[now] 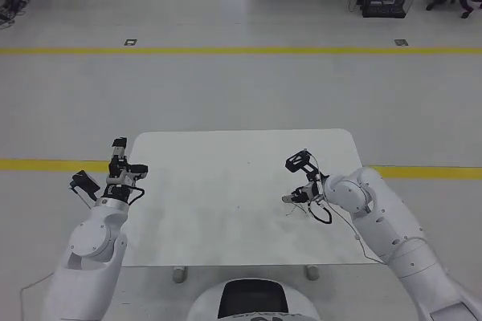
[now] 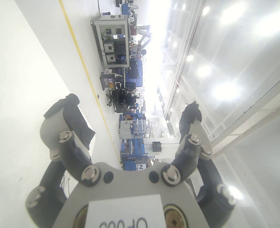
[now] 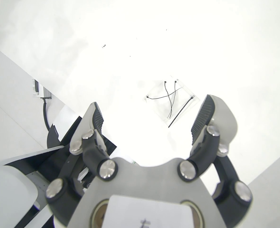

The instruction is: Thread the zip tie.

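Several black zip ties (image 3: 171, 98) lie crossed on a clear square sheet (image 3: 157, 87) on the white table (image 1: 225, 184). A thicker tie (image 3: 181, 111) rests along the sheet's edge, with its tip past the corner. My right gripper (image 3: 150, 117) hovers above the table a short way from the ties, open, with nothing between its ribbed pads (image 3: 203, 115). From above, the right gripper (image 1: 294, 197) is over the table's right half. My left gripper (image 1: 122, 160) stands at the table's left edge, raised and open, holding nothing; the left gripper (image 2: 130, 113) faces the room beyond.
The table's near and right edges lie close to the right arm. A small grey box with a cable (image 3: 39, 92) sits below the table edge. Yellow floor lines (image 1: 241, 50) run behind the table.
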Controlling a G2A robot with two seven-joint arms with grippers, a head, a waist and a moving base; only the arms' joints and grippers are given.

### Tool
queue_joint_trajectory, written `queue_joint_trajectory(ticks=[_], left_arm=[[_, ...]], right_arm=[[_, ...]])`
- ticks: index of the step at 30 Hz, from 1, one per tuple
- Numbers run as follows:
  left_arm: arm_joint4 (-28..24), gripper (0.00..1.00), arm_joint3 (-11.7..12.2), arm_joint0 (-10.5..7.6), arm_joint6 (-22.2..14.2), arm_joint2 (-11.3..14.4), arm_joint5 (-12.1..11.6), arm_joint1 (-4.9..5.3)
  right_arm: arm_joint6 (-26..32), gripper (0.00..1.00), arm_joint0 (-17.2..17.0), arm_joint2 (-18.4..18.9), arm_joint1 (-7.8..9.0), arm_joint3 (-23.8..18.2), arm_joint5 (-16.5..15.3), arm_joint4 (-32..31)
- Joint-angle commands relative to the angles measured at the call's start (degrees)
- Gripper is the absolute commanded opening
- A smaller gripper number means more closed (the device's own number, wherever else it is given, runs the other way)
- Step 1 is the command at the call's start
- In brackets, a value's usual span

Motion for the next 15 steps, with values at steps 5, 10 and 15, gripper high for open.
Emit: queue_joint_trajectory(ticks=[5,10,15], left_arm=[[0.0,1.0,0.0,0.0,0.0,0.0,0.0,0.0],[0.0,1.0,0.0,0.0,0.0,0.0,0.0,0.0],[0.0,1.0,0.0,0.0,0.0,0.0,0.0,0.0]], right_arm=[[0.0,1.0,0.0,0.0,0.0,0.0,0.0,0.0],[-0.75,1.0,-0.52,-0.68,0.01,-0.01,-0.67,-1.12],[1.59,1.0,0.24,-2.3,-0.05,0.91,-2.0,-2.52]])
